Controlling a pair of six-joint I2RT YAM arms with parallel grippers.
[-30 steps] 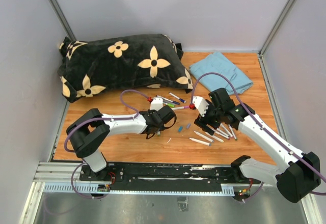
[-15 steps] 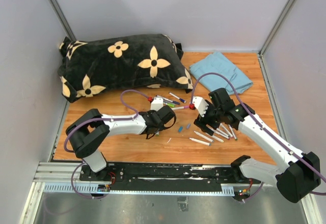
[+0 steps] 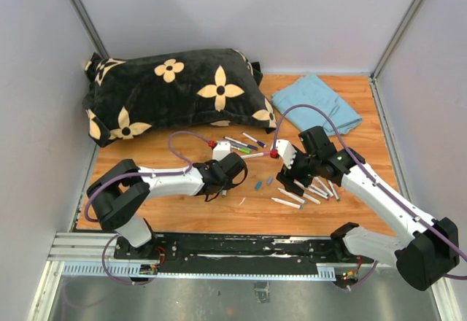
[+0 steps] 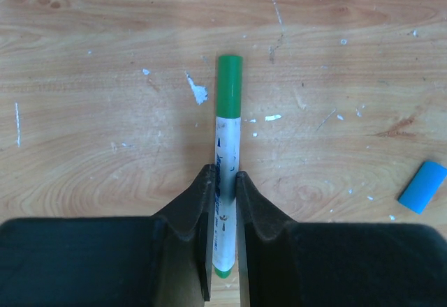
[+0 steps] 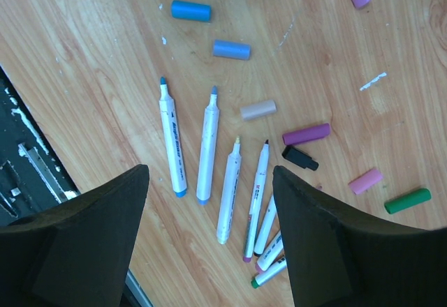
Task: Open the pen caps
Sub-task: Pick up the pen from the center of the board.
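Since a second ago, the left arm has drawn back toward its own side. Its elbow has sunk toward the near edge and the left gripper (image 4: 223, 178) has slid a little leftward over the table (image 4: 105, 111). The right arm has hardly stirred.

The left jaws are clenched on the white barrel (image 4: 227, 139) of a marker, low on its length. The green cap (image 4: 229, 84) is seated on the far end, pointing away from the wrist and clear of the jaws. We cannot tell whether the marker rests on the wood or hangs just above it.

The right gripper (image 5: 209, 181) hovers with its jaws spread wide and holding nothing, above a row of uncapped pens (image 5: 172, 136) and several loose caps (image 5: 191, 10). It is well apart from the green one. A few capped pens (image 3: 244, 144) lie further back.

We judge the cap to be light, rigid and smooth-skinned, held on by friction alone. It should survive a firm pinch but may slip if gripped near its rounded tip. We would take it across its round sides near the middle and pull straight along the barrel's axis. The current hold sits far from the cap, so the barrel could pivot or slide under the pull. A grip closer to the cap would steady it.
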